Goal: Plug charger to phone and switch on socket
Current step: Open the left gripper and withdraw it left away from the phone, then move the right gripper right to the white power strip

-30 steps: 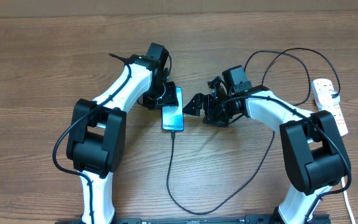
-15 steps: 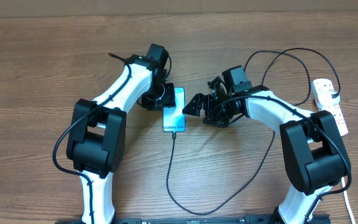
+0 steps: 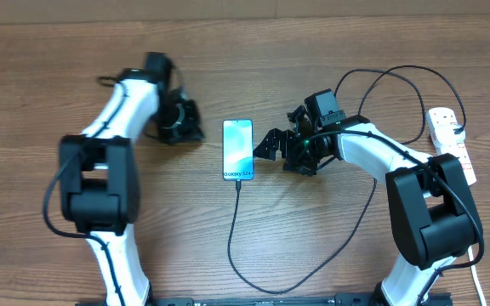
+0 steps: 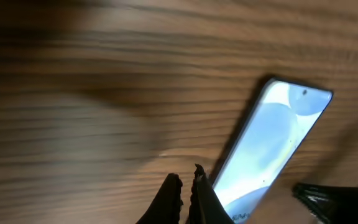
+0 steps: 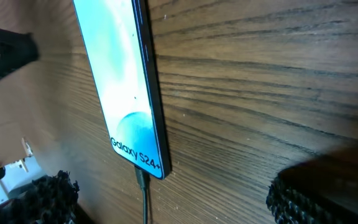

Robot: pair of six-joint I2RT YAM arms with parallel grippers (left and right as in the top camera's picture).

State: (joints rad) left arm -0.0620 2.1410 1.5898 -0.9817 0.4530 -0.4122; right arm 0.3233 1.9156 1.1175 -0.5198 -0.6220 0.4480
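Left gripper (image 4: 186, 182) clenched on nothing — right gripper (image 3: 267, 144) gapes wide (just beside the phone (image 3: 237, 150)), empty.

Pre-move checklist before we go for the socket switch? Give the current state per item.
1. Charger tip in the phone: ok, it enters the bottom edge.
2. Phone flat on the table, screen lit: ok.
3. Left pincer shut and apart from the phone: ok.
4. Right pincer open, holding nothing: ok.
5. Socket switch position: cannot tell, too small.
6. Socket fully in view: not ok, the right arm hides its near end.
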